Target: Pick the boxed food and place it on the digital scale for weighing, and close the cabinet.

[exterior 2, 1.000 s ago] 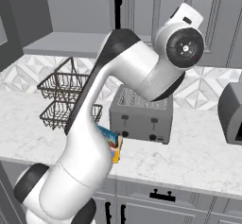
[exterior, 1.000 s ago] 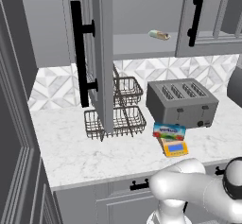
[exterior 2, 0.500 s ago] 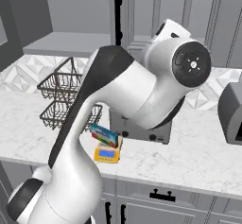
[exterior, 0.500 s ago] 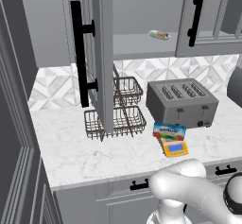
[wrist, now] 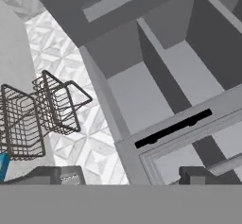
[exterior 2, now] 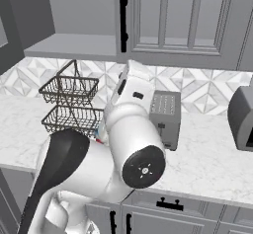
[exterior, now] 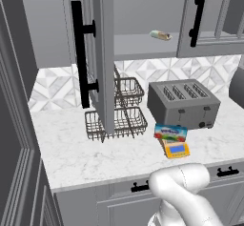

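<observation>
Cabinet (exterior: 102,53) is open: its left door swings out toward the camera, edge-on in the left base view, long black bar handle facing left; the right door (exterior: 205,17) is closed. Small pale wrapped item (exterior: 160,35) lies on the open shelf inside. Marble counter (exterior: 76,153) below, with a two-tier wire basket rack (exterior: 125,108) partly behind the open door. Grey four-slot toaster (exterior: 183,103) sits right of the rack. Boxed food (exterior: 170,133), blue, lies on the digital scale (exterior: 176,149) just in front of the toaster, covering the scale's back part; blue display shows at the front. White arm fills the lower right base view. Gripper (wrist: 126,176) points at the open cabinet's shelves and a door handle in the hand view; fingertips well apart, nothing between them
</observation>
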